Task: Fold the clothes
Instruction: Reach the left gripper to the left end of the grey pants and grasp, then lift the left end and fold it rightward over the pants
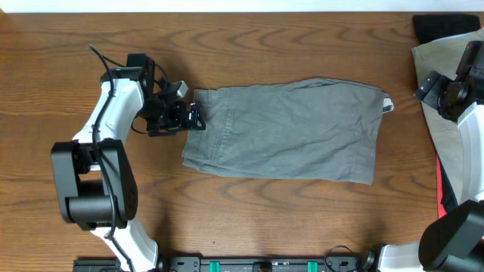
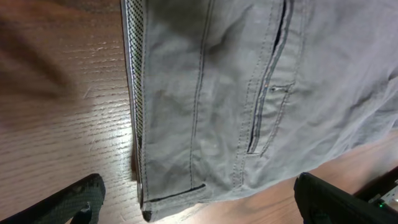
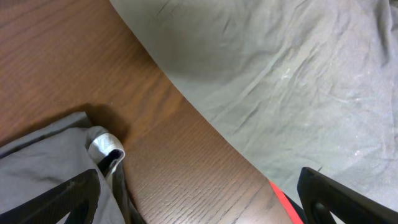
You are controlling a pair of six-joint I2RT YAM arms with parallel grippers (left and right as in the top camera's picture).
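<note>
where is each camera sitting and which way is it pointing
Overhead: fixed above the table, facing straight down at the grey shorts; both arms show.
Left wrist: facing down at the shorts' back pocket; fingers of the left end effector at bottom corners.
Right wrist: facing down at beige cloth and the shorts' white tag; right end effector fingers at bottom corners.
Shared: overhead and right wrist both show the tag.

I'm seeing the left arm wearing white shells between bulky black joints, a thin black cable trailing along it, and the left gripper showing all black. The right arm is wearing matching white and black.
</note>
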